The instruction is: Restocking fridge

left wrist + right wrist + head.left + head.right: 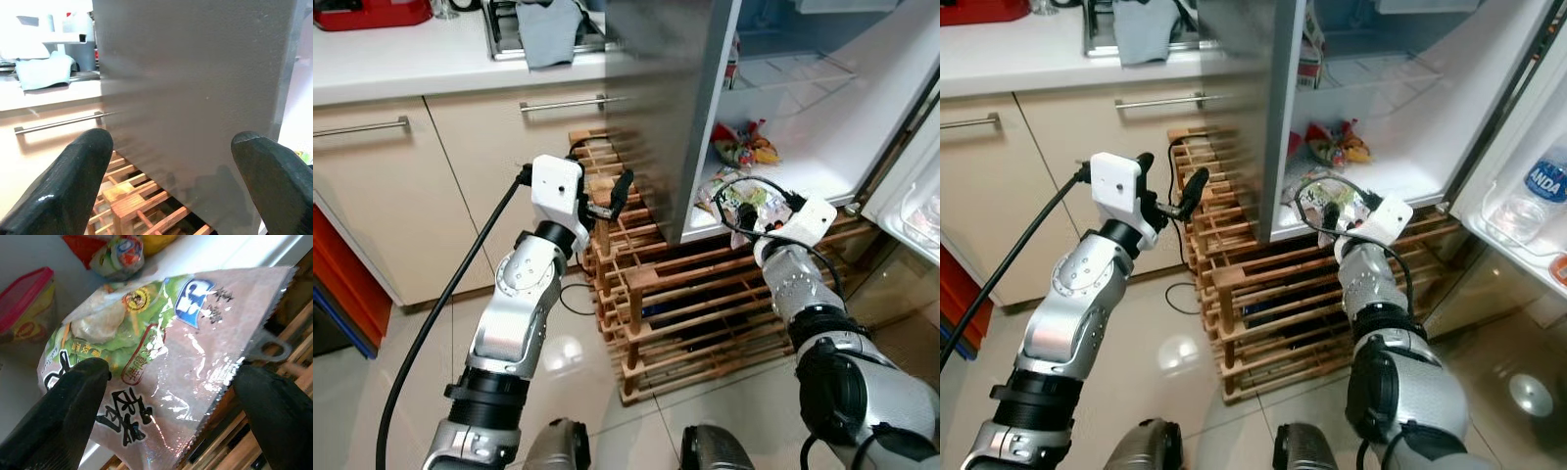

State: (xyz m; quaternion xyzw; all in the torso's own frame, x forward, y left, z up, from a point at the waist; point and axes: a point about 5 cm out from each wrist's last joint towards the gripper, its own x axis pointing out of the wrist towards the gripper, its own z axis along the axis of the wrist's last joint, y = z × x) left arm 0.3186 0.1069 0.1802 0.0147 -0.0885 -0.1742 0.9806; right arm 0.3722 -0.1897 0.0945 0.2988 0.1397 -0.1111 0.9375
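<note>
Your right gripper [166,396] hung with fingers spread on either side of the food packet [161,352], which lay at the fridge shelf's [1400,162] front edge. Your left gripper [610,199], fingers also released, faced the fridge's outer side wall above the wooden rack [685,294].

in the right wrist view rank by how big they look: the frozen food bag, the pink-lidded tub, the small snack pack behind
1. Bag, much the largest, though nearest the camera.
2. Tub, partly cut off at the edge.
3. Snack pack, smallest, also farthest back.
</note>
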